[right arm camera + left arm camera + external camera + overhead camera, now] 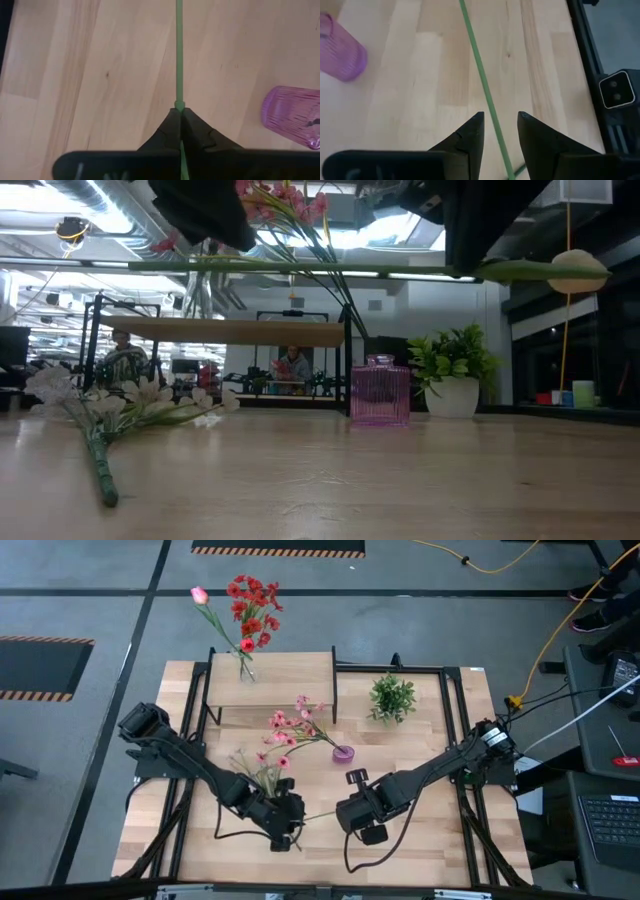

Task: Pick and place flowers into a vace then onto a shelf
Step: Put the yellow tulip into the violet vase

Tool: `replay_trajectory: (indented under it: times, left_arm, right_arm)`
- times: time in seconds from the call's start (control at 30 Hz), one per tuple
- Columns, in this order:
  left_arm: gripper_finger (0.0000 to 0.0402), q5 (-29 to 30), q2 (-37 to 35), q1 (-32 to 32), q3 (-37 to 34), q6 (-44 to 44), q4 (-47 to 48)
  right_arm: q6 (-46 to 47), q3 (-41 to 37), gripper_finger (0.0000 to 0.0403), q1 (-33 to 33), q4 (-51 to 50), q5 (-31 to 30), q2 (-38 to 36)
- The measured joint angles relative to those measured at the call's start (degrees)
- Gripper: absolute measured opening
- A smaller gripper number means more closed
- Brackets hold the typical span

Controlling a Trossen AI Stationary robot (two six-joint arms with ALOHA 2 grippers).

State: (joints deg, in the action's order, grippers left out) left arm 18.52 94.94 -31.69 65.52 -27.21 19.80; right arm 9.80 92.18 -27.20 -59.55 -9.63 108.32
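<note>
Two dark arms meet over the front of the table (420, 850). The right gripper (179, 111) is clamped shut on a thin green flower stem (179, 50), which runs straight out from between its fingertips. The same stem passes between the fingers (472, 131) of the left gripper (499, 120), whose jaws stand narrowly apart on either side of it; whether they touch it cannot be told. In the low view the stem hangs level above the table, with a cream tulip head (577, 271) at one end. A purple vase (343, 752) stands near the table's middle and holds a sprig of small pink blossoms (292, 726). A pale sprig (120, 408) lies flat on the tabletop, beside the left arm. At the back, the low wooden shelf (290, 680) carries a clear vase (246, 670) with red blossoms (253, 608) and a pink tulip (199, 595). A small potted green plant (392, 698) stands just beside the shelf.
</note>
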Motion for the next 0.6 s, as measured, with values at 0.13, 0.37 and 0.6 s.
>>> replay_trajectory:
  times: [0.13, 0.37, 0.6]
  left_arm:
    - [0.0112, -1.9, 0.0, 0.4, 0.0, -2.3, 1.3]
    - [0.0112, -3.7, 1.0, 0.5, 0.0, -5.6, 4.9]
    - [0.0111, -3.8, 1.7, 0.8, 0.0, -4.6, 4.8]
  right_arm:
    - [0.0, 0.0, 0.0000, 0.0, 0.0, 0.0, 0.0]
    - [0.0, 0.0, 0.0000, 0.0, 0.3, -2.4, 0.0]
    - [-1.3, 0.0, 0.0000, 0.0, 2.2, -2.4, 0.0]
